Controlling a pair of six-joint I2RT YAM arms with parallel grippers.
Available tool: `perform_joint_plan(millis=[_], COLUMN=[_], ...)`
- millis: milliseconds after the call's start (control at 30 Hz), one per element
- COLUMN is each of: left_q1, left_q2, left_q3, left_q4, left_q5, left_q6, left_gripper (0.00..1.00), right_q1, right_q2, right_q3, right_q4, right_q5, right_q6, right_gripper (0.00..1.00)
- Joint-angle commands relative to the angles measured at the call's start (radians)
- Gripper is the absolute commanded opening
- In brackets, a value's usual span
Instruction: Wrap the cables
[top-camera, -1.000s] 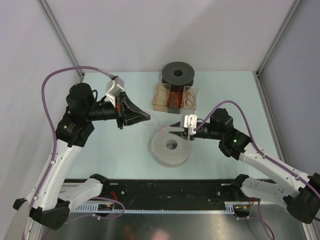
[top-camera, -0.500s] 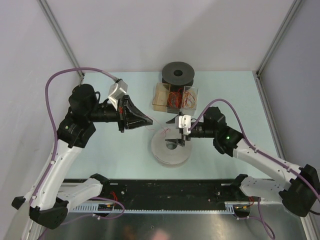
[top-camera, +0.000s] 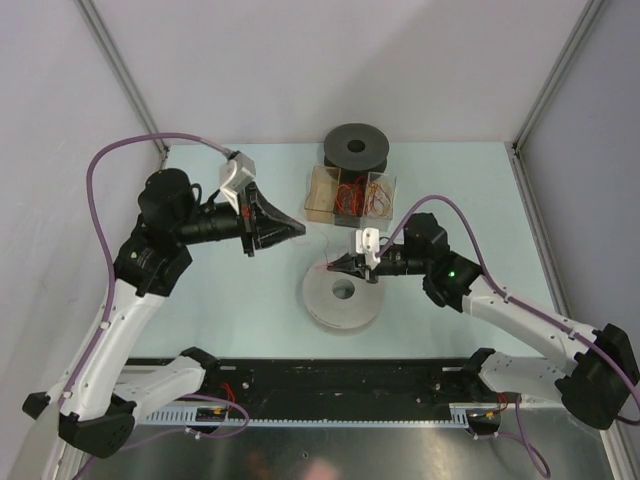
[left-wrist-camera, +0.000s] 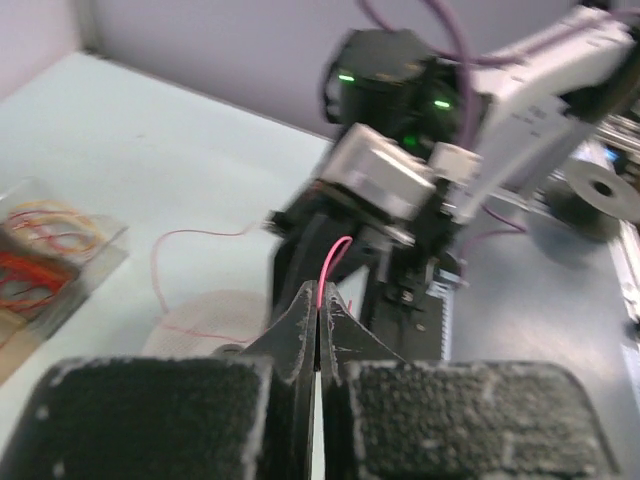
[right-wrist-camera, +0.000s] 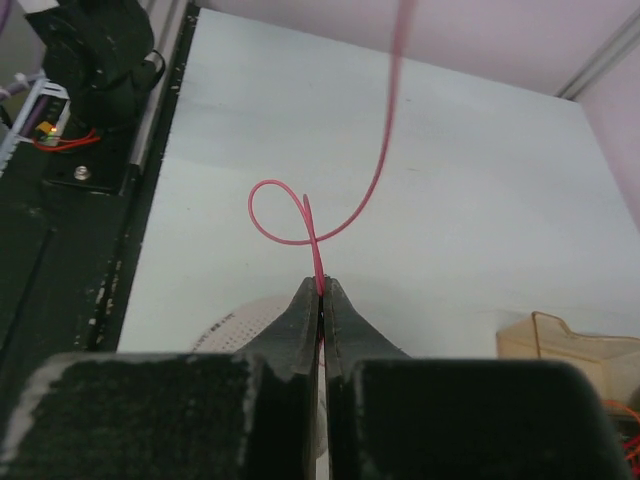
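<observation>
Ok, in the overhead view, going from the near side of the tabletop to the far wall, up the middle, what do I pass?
Pale grey spool → clear box → black spool.

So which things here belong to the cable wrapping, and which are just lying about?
In the job: cable, pinched by left gripper and right gripper; probably the pale spool.
Lying about: black spool, clear box.
</observation>
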Motion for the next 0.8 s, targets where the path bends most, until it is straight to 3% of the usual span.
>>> perform_joint_plan(millis=[0,133,333,500,633,700,767], left_q1=[0.012,0.065,0.162,0.205,0.236,0.249,0.252], left_q2=[0.012,0.064,0.138,0.136,0.116,0.1,0.083], left_q3=[0.066,0.12,0.155,0.117,0.095,0.09,0.092], left_q4=[0.029,0.069,0.088,0.088,0.098,0.113,0.131], left_q5=[-0.351,-0.629,-0.788,-0.796,-0.693,-0.615,-0.526], left_q6=[0.055,0.062,0.061,0.068,0.049,0.031,0.011], left_gripper=[0.0,0.0,0.0,0.0,0.0,0.0,0.0], right_q1=[0.013,0.02,0.031,0.015,-0.004,-0.016,-0.036], right_q2=[-0.063,-0.097,-0.156,-0.191,-0.203,-0.201,-0.194], right_q3=[0.037,0.029,0.016,0.006,0.002,0.002,0.002], right_q4=[-0.12,-0.207,-0.267,-0.288,-0.289,-0.288,-0.29], right_q5=[-0.052,-0.074,-0.066,-0.056,-0.037,-0.008,0.012], right_q6=[0.022,0.023,0.014,0.03,0.041,0.046,0.051], right_gripper=[0.0,0.0,0.0,0.0,0.01,0.18,0.27])
